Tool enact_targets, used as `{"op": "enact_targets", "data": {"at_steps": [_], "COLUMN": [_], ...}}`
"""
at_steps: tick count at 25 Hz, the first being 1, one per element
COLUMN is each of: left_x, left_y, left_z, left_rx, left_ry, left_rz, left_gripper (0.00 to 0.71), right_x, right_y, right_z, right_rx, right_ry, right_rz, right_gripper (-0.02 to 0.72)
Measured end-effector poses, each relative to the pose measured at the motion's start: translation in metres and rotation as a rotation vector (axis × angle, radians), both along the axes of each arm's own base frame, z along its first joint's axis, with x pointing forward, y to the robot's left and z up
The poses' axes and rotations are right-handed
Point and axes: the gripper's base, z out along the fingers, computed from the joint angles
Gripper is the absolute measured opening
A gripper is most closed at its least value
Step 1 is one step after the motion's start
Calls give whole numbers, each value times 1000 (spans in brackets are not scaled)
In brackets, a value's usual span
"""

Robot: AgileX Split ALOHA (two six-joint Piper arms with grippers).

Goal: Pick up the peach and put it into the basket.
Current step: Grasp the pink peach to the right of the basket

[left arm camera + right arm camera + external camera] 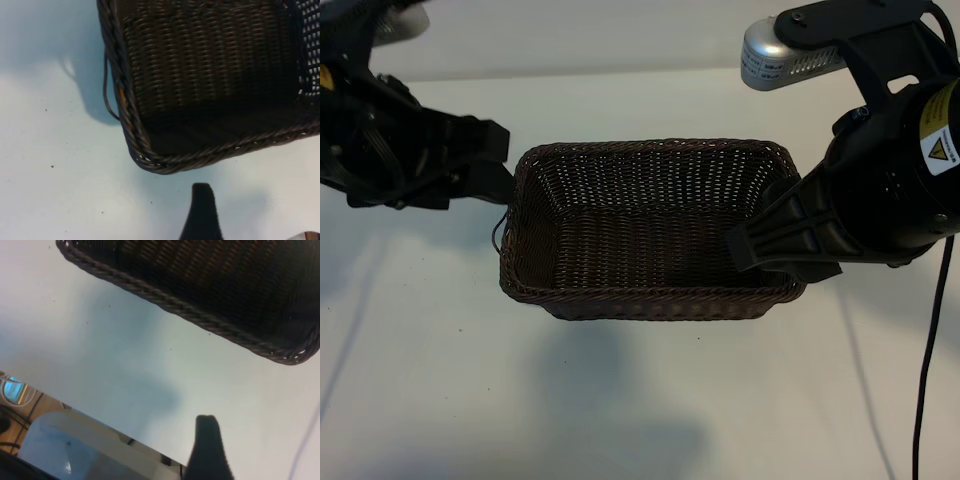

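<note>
Well, starting at the left of the exterior view, the left gripper (492, 165) hangs just beside the left end of the basket (650, 300), well above its braided rim and pointing down towards it at a slant. Its jaws stand wide and nothing sits between them. In the left wrist view one dark fingertip (201, 212) shows over bare white table (50, 190), just short of a rounded corner of the basket (200, 75). A loose strand of wicker (498, 235) curls out from that left end, and the left wrist view shows it too (106, 90), bowed away from the wall.

The basket stands in the middle of the white table (620, 400), between the two arms, its long sides running left to right. Its woven floor and sloping walls lie open to the camera. Where the peach is I cannot tell.

At the right, the right gripper (770, 255) slants down over the right end of the basket, one dark finger crossing in front of the rim there. Its jaws are also spread wide with nothing in them. The right wrist view shows a single fingertip (207, 450) above the table, apart from the long braided rim (165, 302). A black cable (925, 380) trails down at the far right
</note>
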Motion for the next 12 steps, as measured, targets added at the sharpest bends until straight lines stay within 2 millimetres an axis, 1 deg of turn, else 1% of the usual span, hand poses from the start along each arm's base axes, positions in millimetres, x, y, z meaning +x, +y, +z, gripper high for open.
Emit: {"op": "enact_targets", "data": {"at_steps": [7, 12], "left_x": [-17, -26], "left_y": [-28, -40], "left_z": [3, 3], "left_rx": [-4, -14], "left_ry": [15, 30], "left_rz": [-108, -138], "left_gripper": [541, 541], "right_x": [0, 0], "right_y": [0, 0], "right_z": [0, 0], "right_rx": [0, -1], "right_ry": [0, 1], "right_rz": [0, 0], "right_gripper": [520, 520]}}
